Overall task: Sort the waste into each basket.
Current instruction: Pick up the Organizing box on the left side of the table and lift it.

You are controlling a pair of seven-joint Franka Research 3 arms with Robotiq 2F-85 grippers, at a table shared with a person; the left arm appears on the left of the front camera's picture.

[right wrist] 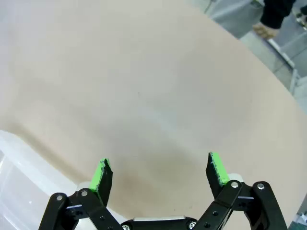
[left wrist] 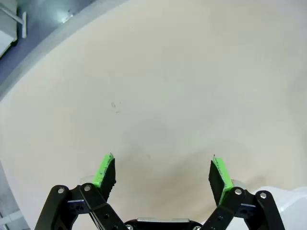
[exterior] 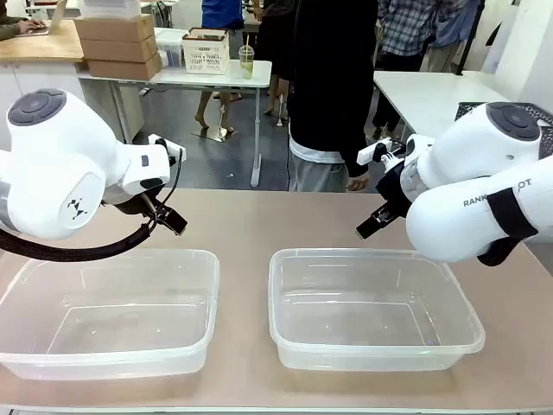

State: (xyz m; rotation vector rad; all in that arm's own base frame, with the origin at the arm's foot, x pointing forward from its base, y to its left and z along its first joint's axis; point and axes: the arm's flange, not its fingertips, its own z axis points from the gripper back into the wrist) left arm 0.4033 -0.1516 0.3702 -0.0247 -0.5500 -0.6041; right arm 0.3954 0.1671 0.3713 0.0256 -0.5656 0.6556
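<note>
Tubs, 2 of them, sit side by side on the table (exterior: 259,226), close to the robot's edge. The left tub (exterior: 104,363) and the right tub (exterior: 371,356) are clear plastic, and nothing lies in either one. So no waste is sorted yet.

The left claw (exterior: 170,220) (left wrist: 163,165) hangs over bare table just past the left tub. Its green pads are wide apart and hold nothing. The right claw (exterior: 370,226) (right wrist: 157,165) hangs just past the right tub, also spread wide and holding nothing. A person (exterior: 333,86) stands at the far side.

I think the waste will be light and easy to squash, so a claw should close softly around the middle of each piece. The tubs look thin, bendy and smooth. A bump could make them slide, and the rolled rim looks like the best place to grab one.
</note>
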